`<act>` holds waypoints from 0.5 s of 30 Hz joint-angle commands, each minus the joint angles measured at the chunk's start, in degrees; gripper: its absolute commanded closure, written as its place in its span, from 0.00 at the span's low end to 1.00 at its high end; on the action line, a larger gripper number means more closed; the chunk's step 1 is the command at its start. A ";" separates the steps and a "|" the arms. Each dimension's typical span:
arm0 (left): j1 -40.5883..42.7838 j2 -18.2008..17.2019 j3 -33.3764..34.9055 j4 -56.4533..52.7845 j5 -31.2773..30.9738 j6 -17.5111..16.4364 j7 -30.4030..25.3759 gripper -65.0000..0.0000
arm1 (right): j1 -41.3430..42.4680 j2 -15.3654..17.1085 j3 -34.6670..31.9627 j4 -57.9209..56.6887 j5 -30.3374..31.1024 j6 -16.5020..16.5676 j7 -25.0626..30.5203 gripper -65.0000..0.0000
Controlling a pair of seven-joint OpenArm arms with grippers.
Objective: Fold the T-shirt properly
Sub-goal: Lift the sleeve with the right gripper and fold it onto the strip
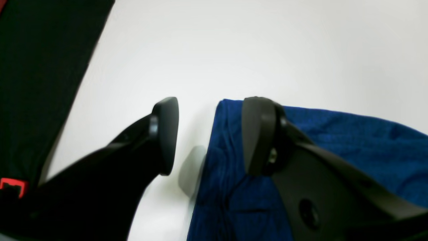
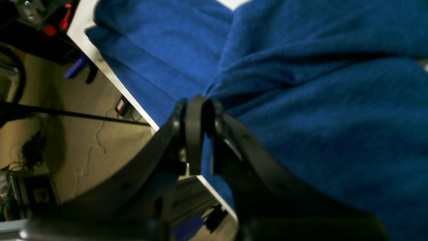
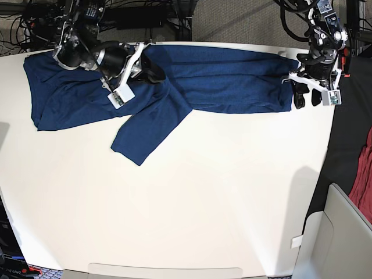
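A large dark navy-blue knit T-shirt point(image 3: 174, 87) sprawls along the tabletop's far edge, barely folded; right gripper point(image 3: 152, 72) pinches it, left gripper point(image 3: 307, 96) is partly open.

White counter point(image 3: 192, 197), smooth top, rounded corners, fills most of the base view. Only one item lies on it: the dark navy T-shirt point(image 3: 215, 75), long-sleeved, spread along the 12 o'clock edge from about 10 to 2 o'clock. Body bunched at 10 o'clock; a flap of cloth hangs diagonally toward centre, ending near 9 o'clock of centre. Shirt end at 2 o'clock stops just short of the counter's edge. Fabric wrinkled, partly overlapped.
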 commanded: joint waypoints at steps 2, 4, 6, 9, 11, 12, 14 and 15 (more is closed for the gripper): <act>-0.14 -0.02 -0.17 1.07 -0.53 -0.11 -1.24 0.54 | 0.26 -0.08 -0.46 0.71 1.83 0.30 0.81 0.96; -0.14 -0.02 -0.17 1.07 -0.53 -0.11 -1.24 0.54 | -0.44 -0.08 -0.46 0.71 1.92 0.30 0.81 0.96; -0.14 -0.02 -0.17 1.07 -0.53 -0.11 -1.24 0.54 | -0.53 -0.08 -0.90 0.71 2.00 0.30 0.11 0.96; -0.05 -0.02 -0.17 1.07 -0.53 -0.11 -1.24 0.54 | -0.18 -0.08 -1.34 0.62 1.92 0.30 -0.77 0.92; -0.05 -0.02 -0.17 1.07 -0.53 -0.11 -1.24 0.54 | -0.18 0.18 -1.34 0.62 1.92 0.30 -0.77 0.78; -0.05 -0.02 -0.17 1.07 -0.53 -0.11 -1.24 0.54 | -0.18 0.62 -1.34 0.62 2.00 0.30 -0.77 0.69; -0.05 -0.02 -0.17 1.07 -0.53 -0.11 -1.24 0.54 | -0.09 0.97 -1.34 0.62 2.36 0.30 -0.77 0.57; -0.05 -0.02 -0.17 1.07 -0.53 -0.11 -1.24 0.54 | 0.08 1.06 -1.34 0.62 2.62 0.30 -0.77 0.54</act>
